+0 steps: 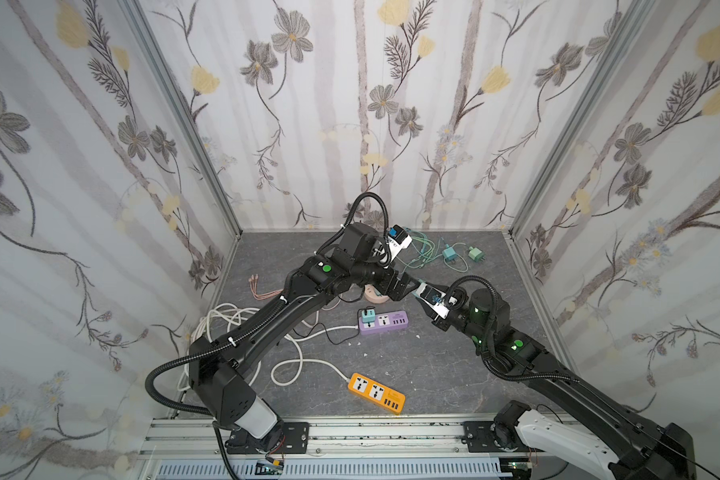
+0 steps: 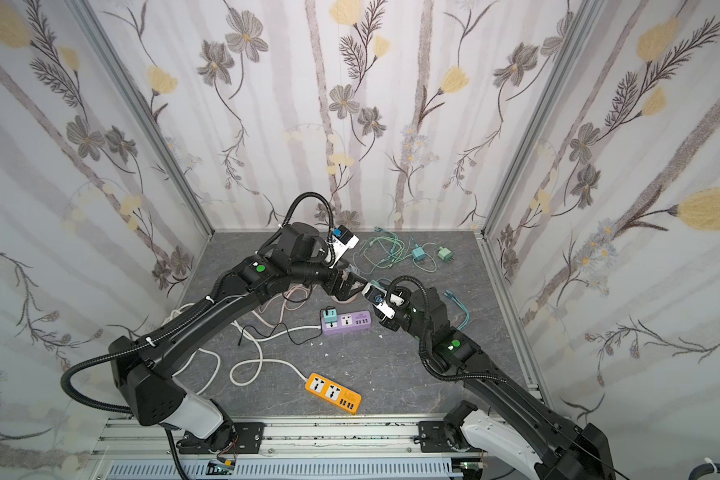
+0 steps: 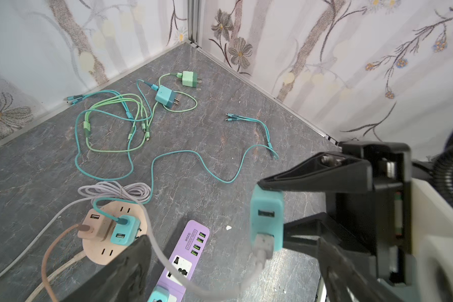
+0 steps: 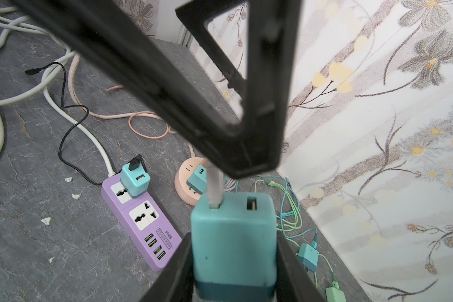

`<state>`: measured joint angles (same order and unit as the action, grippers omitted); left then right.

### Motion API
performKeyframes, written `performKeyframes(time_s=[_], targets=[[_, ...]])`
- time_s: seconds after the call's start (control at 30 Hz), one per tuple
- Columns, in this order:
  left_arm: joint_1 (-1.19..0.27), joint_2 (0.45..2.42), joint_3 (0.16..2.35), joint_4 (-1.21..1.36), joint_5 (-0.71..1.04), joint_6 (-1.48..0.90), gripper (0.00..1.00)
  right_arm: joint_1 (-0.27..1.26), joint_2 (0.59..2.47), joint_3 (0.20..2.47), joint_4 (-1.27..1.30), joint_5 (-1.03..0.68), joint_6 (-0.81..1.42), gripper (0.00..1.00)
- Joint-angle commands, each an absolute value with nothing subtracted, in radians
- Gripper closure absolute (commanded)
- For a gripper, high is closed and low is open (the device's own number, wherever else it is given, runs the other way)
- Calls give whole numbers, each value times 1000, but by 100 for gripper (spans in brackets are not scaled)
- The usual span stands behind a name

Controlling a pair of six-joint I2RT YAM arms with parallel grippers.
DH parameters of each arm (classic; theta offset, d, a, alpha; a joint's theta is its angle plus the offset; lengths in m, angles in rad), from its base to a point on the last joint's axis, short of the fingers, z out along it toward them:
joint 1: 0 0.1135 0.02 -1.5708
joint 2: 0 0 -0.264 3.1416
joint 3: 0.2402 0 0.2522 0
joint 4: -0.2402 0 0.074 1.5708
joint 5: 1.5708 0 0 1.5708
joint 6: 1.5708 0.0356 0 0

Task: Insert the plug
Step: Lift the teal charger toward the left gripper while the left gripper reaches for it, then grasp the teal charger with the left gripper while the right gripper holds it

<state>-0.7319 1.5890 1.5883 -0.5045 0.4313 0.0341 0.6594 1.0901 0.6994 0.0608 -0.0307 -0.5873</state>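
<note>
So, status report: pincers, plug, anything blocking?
Left pincer open. Right pincer shut on teal charger. Grey plug seated in it, left pincer beside. Nothing seen blocking.

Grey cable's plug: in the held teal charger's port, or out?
In. The right wrist view shows the grey cable seated in one port of the teal charger; the neighbouring port gapes empty.

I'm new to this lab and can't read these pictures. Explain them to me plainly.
Two robot arms work on a grey floor. Two pictures look down from overhead; the other two come from cameras on each arm's wrist. The right pincer grips a teal charger with a grey cable plugged into it. The left pincer stands open close by, holding nothing. On the floor lie a purple strip with a second charger plugged in, an orange strip, a round socket and loose green cables.
</note>
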Motion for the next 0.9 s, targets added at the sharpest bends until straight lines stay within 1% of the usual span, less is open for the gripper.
performKeyframes(time_s=[0.0, 0.2, 0.37, 0.43, 0.47, 0.63, 0.8, 0.83, 0.87], targets=[[-737, 1633, 1634, -558, 491, 38, 5, 666, 1095, 706, 151, -34, -608, 64], [-739, 1692, 1678, -628, 593, 38, 15, 671, 1094, 703, 178, -11, -613, 63], [-739, 1731, 1707, -646, 625, 24, 37, 675, 1096, 701, 190, -25, -611, 63], [-739, 1742, 1715, -633, 640, 12, 44, 676, 1099, 701, 191, -31, -608, 63], [-740, 1748, 1719, -628, 649, 7, 45, 677, 1098, 701, 191, -34, -607, 63], [-739, 1758, 1715, -577, 649, -24, 46, 678, 1102, 699, 189, -51, -590, 62], [-740, 1733, 1675, -518, 649, -36, 50, 678, 1105, 696, 191, -38, -579, 62], [-739, 1727, 1668, -512, 649, -34, 51, 678, 1104, 696, 192, -36, -577, 62], [-740, 1723, 1664, -512, 649, -32, 57, 678, 1104, 696, 192, -32, -576, 62]])
